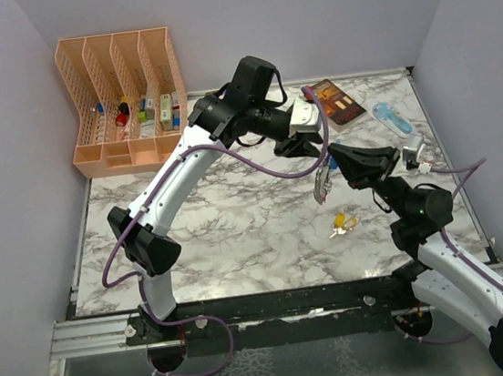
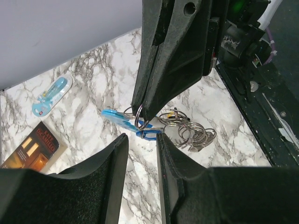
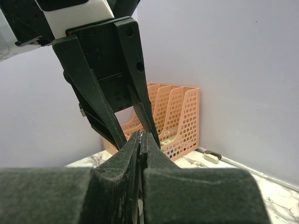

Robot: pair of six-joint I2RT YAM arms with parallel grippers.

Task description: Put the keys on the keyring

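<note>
Marble-patterned table [image 1: 239,235], plain lilac walls, a peach file rack [image 1: 123,98] in the far left corner, and all the action is up in the air right of centre. The right gripper [image 2: 142,111] has its jaws pressed fully together on the thin wire of the keyring [image 2: 189,134]. The bunch seems to hang clear of the table beneath its tips, with the blue piece [image 2: 117,116] poking one way and the grey rings fanned out the other. Facing it, the left gripper [image 2: 140,144] is open only a narrow way, with nothing between its pads as far as I can see and its tips poised just short of the ring. Down on the marble, nearer the arms' bases than the hanging bunch, lies a small yellowish piece [image 1: 343,224] that I take for a loose key, though it is too small to be sure. So the job looks early: ring presented, no key in hand. The step now, I'd say, is getting a second hold on the ring, and the trick is restraint. The left gripper should close on the wire just beside the right tips, not on the blue piece and not across the other gripper, which is very near. It should close slowly, square to the ring, so the wire doesn't twist out. The risk is a knock that sets the bunch swinging, or a pinch on the neighbour's pads instead of metal.
</note>
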